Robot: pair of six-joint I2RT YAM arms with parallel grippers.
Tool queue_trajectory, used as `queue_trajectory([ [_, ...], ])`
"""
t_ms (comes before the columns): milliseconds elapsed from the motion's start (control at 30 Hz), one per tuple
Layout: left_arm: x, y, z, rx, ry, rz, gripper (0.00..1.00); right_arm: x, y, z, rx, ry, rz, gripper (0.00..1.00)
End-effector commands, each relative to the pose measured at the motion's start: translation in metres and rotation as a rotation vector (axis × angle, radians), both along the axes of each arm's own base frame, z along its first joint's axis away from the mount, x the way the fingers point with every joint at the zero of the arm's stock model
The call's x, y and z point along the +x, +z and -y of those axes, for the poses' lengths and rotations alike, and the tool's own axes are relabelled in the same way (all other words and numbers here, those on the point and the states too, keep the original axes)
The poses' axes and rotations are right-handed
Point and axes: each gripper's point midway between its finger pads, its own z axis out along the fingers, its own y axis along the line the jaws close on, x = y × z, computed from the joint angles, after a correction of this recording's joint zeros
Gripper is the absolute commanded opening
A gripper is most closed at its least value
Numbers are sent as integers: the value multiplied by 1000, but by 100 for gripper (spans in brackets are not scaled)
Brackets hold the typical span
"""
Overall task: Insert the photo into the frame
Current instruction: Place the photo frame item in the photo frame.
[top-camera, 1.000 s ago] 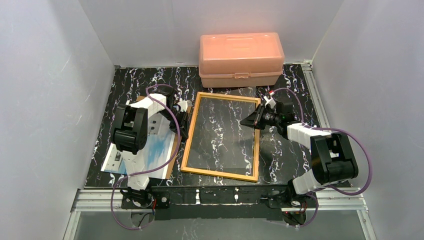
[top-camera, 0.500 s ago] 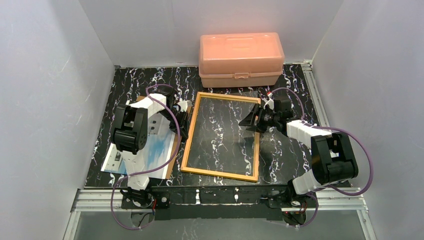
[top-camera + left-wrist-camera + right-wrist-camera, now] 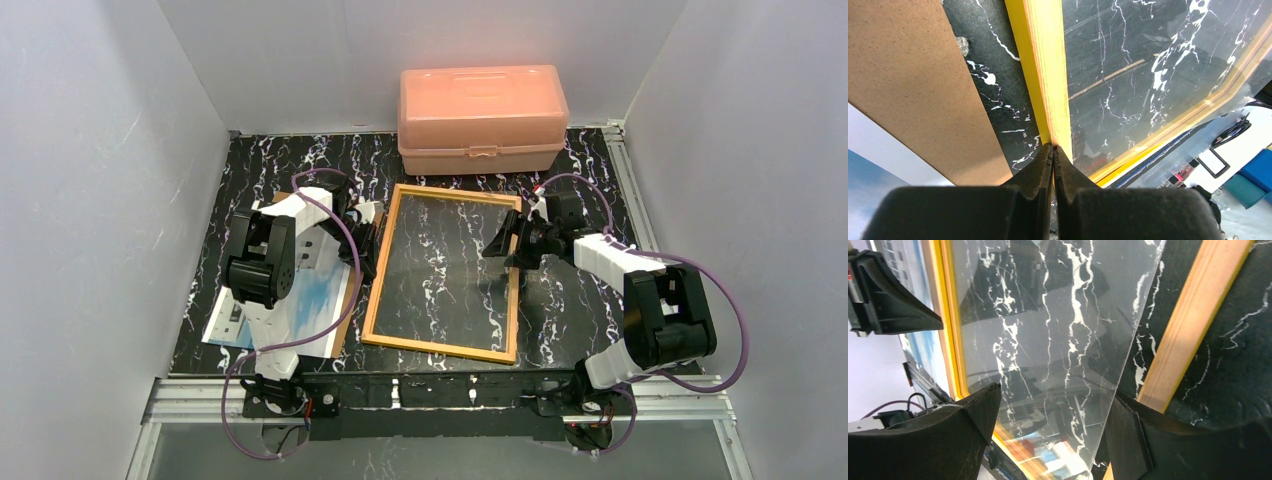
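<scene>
Yellow-orange frame [image 3: 440, 349]: lies flat between the two grippers. Its left rail is under the left gripper's tips and its right rail is just beside the right gripper.
Left gripper [image 3: 1053, 149]: jaws fully together and holding nothing, tips resting on the frame's rail. Judged to be pinning the rail.
Right gripper [image 3: 1053, 397]: jaws wide apart, straddling the free edge of the clear pane [image 3: 1048, 315] and gripping nothing.
Photo [image 3: 320, 295]: outboard of the left gripper, lying on the brown board [image 3: 913, 75] and well apart from the right gripper.
Step in hand: seat the pane squarely inside the rails.
Method: pin the left rail. Nudge the pane's edge rather than pinching it. Confirm no corner rides on a rail before fetching the photo.
</scene>
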Motion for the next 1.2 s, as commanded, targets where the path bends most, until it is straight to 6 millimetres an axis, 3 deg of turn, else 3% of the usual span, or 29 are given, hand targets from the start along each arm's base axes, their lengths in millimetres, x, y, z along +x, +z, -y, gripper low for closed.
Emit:
queue_trajectory([
  [0,-6,4,1,0,-24,-9,0,7,7,5,-63,11,36,81],
  [633,-6,1,1,0,-25,-16,0,7,2,16,-136,-15,18,82],
  [1167,-6,1,2,-2,-27,-16,0,7,-7,10,-95,-15,-6,80],
])
